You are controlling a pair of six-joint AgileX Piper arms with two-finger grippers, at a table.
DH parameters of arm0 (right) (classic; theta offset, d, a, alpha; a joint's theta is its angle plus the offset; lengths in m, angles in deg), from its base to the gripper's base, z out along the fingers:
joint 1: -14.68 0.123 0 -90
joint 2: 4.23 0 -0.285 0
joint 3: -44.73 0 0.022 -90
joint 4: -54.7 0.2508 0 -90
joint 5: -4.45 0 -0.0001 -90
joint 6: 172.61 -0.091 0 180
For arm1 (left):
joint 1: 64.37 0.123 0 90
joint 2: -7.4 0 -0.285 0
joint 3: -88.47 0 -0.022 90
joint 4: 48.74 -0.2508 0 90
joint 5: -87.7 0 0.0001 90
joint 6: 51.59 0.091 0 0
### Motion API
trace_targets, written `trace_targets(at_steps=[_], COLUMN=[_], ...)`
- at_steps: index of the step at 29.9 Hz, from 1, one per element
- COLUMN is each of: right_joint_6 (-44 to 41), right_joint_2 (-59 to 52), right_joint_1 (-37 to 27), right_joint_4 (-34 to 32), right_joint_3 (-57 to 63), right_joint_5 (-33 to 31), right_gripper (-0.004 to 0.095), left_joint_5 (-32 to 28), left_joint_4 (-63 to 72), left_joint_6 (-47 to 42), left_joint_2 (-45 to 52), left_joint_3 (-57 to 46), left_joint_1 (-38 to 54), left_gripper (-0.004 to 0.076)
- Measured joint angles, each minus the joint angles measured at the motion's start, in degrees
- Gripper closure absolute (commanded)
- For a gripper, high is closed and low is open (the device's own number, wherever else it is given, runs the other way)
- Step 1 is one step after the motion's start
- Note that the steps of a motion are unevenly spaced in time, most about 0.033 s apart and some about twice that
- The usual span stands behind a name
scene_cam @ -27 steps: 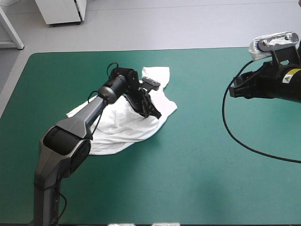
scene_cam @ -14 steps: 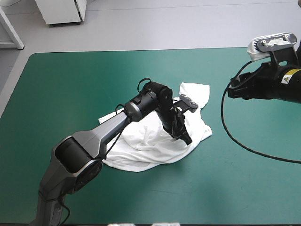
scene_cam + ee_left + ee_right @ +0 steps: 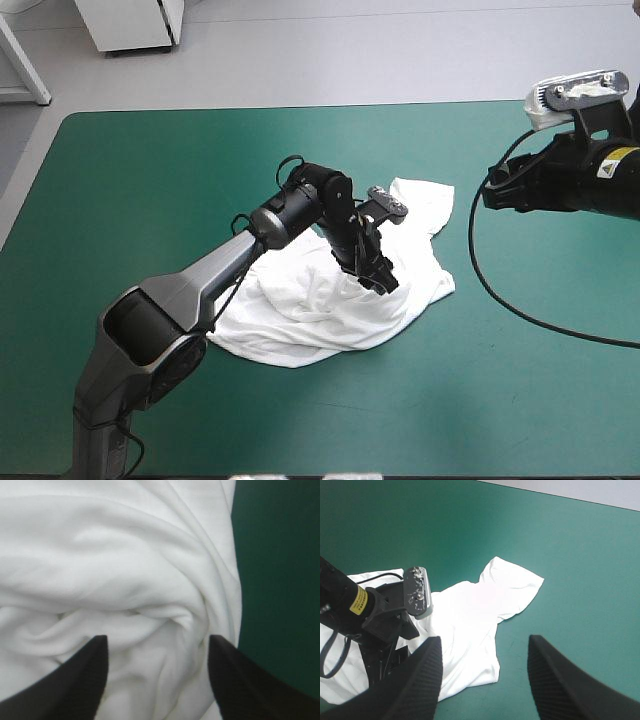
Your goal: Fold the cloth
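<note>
The white T-shirt point(image 3: 300, 300) lies as a crumpled heap near the middle of the teal-green table point(image 3: 150, 170), one sleeve pointing toward the far right. My left gripper point(image 3: 380, 278) points down onto the heap's right part. In the left wrist view its black fingers point(image 3: 75, 680) stand apart, open, over folds of the T-shirt point(image 3: 125, 570), and the left gripper point(image 3: 156, 642) pinches nothing. My right gripper point(image 3: 488, 192) hovers at the table's right side, clear of the cloth. In its own view the right gripper point(image 3: 485, 642) is open and empty, with the T-shirt point(image 3: 475, 605) ahead of it.
Bare teal-green cover point(image 3: 280, 580) shows just beside the heap's right edge. The left arm's wrist point(image 3: 375, 620) rises over the cloth's left part in the right wrist view. Open table surrounds the heap on all sides.
The left gripper dragged the T-shirt to the right, toward the table's middle, then drew back slightly and opened. The right arm has stayed put.
</note>
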Motion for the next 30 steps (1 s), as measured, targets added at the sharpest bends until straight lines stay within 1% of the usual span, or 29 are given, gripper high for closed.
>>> trace_targets(at_steps=[5, 8, 11, 13, 17, 21, 24, 26, 30], right_joint_6=[0.73, 1.19, 1.54, 1.54, 1.54, 0.61, 0.42, 0.42, 1.06], right_joint_2=[0.00, 0.00, 0.00, 0.00, 0.00, 0.00, 0.00, 0.00, 0.00], right_joint_1=[0.04, 0.04, 0.07, 0.07, 0.07, 0.07, 0.07, 0.07, 0.07], right_joint_4=[-0.03, -0.27, -1.21, -1.57, -1.60, -1.19, -1.23, -1.99, -6.97], right_joint_3=[0.00, 0.00, 0.00, 0.00, 0.00, 0.00, 0.00, 0.00, 0.00], right_joint_5=[0.00, -0.47, -0.61, -0.61, -0.61, -0.61, -0.61, -0.61, -0.61], right_gripper=[0.0426, 0.0426, 0.0426, 0.0426, 0.0426, 0.0426, 0.0426, 0.0426, 0.0426], left_joint_5=[0.13, 0.18, 0.35, 0.65, 1.03, 1.08, 1.08, 1.08, 1.08], left_joint_4=[-3.75, -7.84, -14.01, -17.32, -18.72, -19.69, -19.83, -19.83, -19.58], left_joint_6=[-2.74, -4.33, -6.42, -8.01, -9.68, -10.52, -10.33, -9.69, -8.21], left_joint_2=[5.56, 12.48, 21.37, 27.95, 39.35, 48.20, 51.66, 52.14, 49.95], left_joint_3=[0.27, -0.03, -1.94, -4.67, -12.44, -22.18, -29.59, -34.54, -41.78], left_joint_1=[2.86, 4.88, 5.73, 6.39, 9.11, 14.05, 18.25, 20.85, 22.36], left_gripper=[0.0178, 0.0178, 0.0178, 0.0178, 0.0178, 0.0178, 0.0178, 0.0178, 0.0178])
